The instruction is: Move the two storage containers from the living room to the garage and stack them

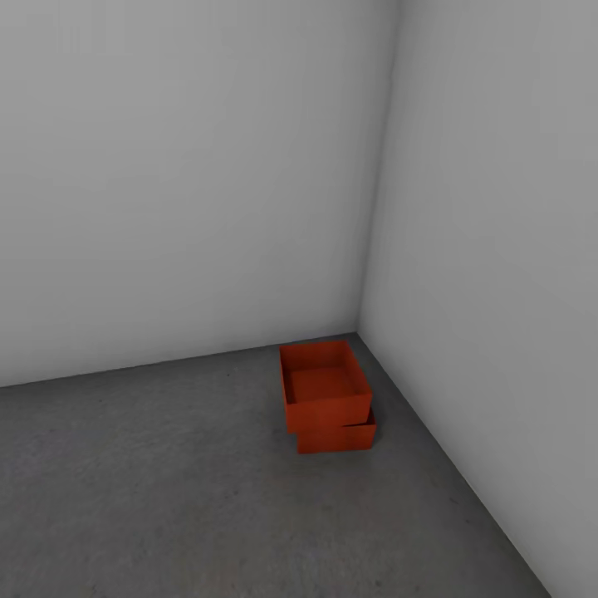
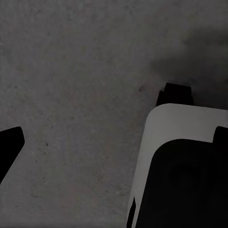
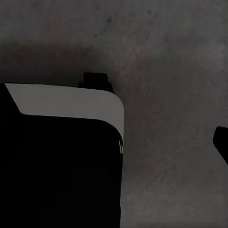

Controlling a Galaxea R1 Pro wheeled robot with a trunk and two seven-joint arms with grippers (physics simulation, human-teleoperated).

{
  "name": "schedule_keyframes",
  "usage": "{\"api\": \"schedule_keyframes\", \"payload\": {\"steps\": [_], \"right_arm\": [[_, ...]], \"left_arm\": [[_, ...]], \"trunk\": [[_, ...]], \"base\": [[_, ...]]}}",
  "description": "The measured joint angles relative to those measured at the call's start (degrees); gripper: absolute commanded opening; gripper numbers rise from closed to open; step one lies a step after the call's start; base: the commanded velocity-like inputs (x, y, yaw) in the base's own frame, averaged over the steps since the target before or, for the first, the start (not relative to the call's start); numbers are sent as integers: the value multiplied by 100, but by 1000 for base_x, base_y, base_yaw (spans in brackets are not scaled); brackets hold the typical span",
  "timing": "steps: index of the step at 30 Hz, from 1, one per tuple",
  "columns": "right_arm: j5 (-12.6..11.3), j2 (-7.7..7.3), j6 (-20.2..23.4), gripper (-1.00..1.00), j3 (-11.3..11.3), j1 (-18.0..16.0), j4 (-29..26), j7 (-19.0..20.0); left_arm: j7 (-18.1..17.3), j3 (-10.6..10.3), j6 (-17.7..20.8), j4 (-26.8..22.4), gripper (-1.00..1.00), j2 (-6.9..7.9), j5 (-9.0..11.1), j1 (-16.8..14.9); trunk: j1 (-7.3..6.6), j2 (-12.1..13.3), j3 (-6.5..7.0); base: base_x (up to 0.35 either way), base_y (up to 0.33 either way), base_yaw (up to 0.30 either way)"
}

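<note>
Two orange-red storage containers stand stacked in the garage corner in the head view. The upper container (image 1: 325, 390) sits open-topped and empty on the lower container (image 1: 339, 438), shifted slightly back so the lower one's front edge shows. Both rest on the dark grey concrete floor (image 1: 166, 498), near the right wall. The left wrist view has my left gripper (image 2: 115, 141) open over bare floor, one black fingertip (image 2: 9, 147) at the frame's edge. My right gripper (image 3: 114, 142) is open too, its fingertip (image 3: 222, 142) at the frame's edge, nothing held.
Plain grey-white walls (image 1: 183, 183) meet in a corner just behind the stack, the right wall (image 1: 498, 249) running close beside it. Open concrete stretches left of and in front of the containers. My white and black base (image 2: 180, 166) shows under each wrist camera.
</note>
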Motion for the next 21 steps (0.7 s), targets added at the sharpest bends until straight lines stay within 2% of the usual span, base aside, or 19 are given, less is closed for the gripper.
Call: {"api": "schedule_keyframes", "payload": {"steps": [21], "right_arm": [[-2,0,0,100,0,2,0,0]], "left_arm": [[-5,0,0,0,100,0,0,0]], "trunk": [[0,0,0]], "base": [[0,0,0]]}}
